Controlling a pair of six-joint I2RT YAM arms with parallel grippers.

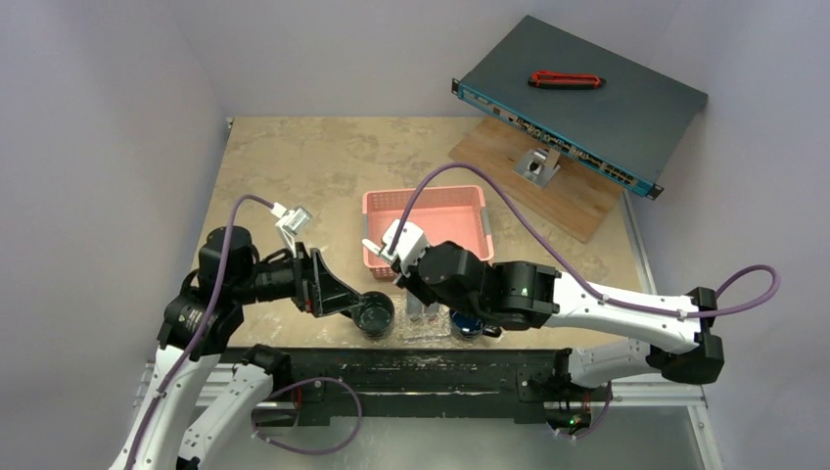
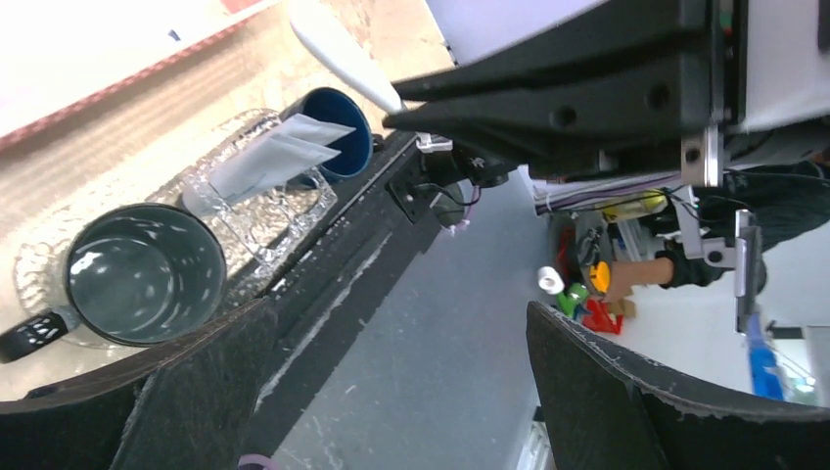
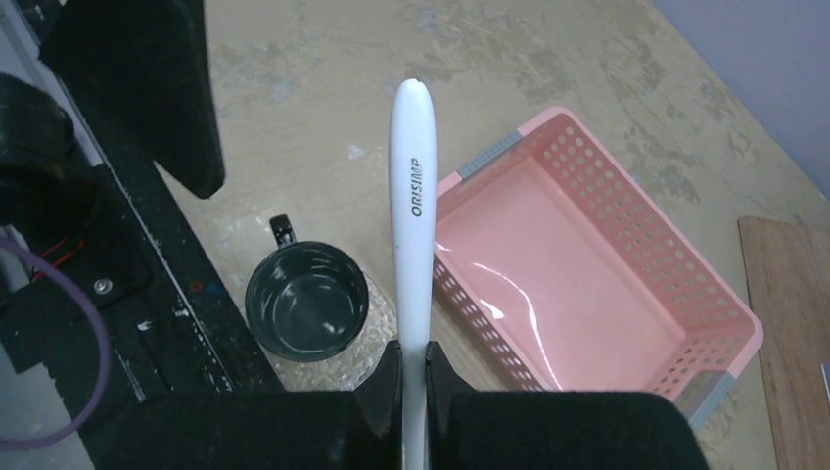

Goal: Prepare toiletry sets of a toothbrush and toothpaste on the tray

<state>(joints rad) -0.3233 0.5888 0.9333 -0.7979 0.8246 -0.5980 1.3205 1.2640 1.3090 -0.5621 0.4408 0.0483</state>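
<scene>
Since the toothbrush [image 3: 412, 225] is probably light, stiff and slick, a firm pinch low on its handle suits it. The right gripper [image 3: 413, 377] is pressed together there, holding it level beside the tray [image 2: 284, 220], between the dark mug [image 3: 306, 301] and the pink basket [image 3: 597, 284]. The left gripper [image 2: 401, 392] hovers nearby, rolled sideways, spread and empty.

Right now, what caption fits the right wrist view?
Right claw pinching a white plastic toothbrush; dark mug and pink slotted basket below.
</scene>
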